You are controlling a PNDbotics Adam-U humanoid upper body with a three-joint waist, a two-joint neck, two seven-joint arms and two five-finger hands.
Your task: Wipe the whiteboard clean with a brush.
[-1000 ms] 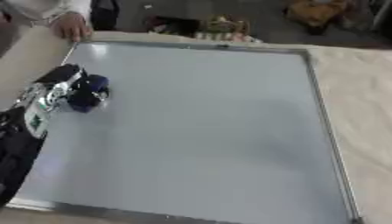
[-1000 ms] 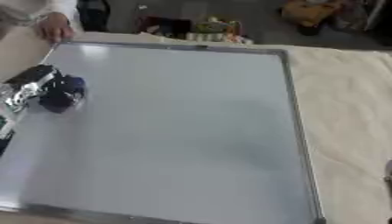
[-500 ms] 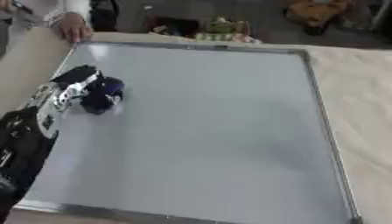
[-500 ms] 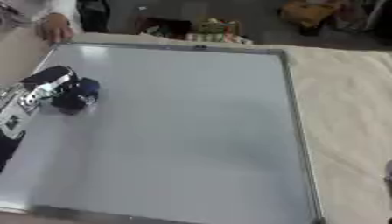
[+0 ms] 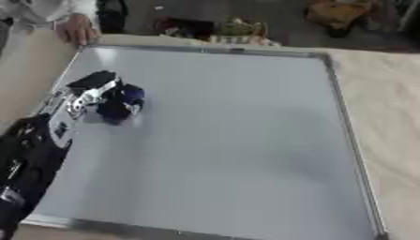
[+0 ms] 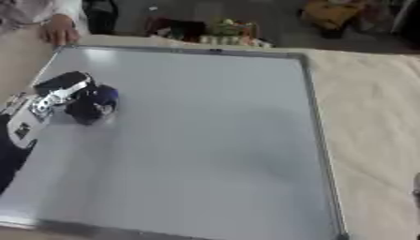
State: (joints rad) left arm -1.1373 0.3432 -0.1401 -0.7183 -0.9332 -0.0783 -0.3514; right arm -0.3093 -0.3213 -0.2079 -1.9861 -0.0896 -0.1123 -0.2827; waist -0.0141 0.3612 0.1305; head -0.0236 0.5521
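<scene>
One hand is doing all the work: the robot's left hand (image 5: pixel 92 92) comes in from the near left, its fingers curled round a dark blue brush (image 5: pixel 121 101), which it holds down against the whiteboard (image 5: pixel 229 140) in the board's upper-left area. Held low like that, the brush face can rub the surface rather than skim over it, and the arm lying along the left edge leaves the rest of the board free. I can make out no marks on the board, though glare and blur may hide faint ones. A person's hand (image 5: pixel 75 30) rests at the far left corner of the frame, likely steadying it so the board does not slide on the cloth-covered table (image 5: pixel 390 93). The right hand barely shows, a blurred sliver at the right eye view's lower right edge; I cannot tell how its fingers stand
</scene>
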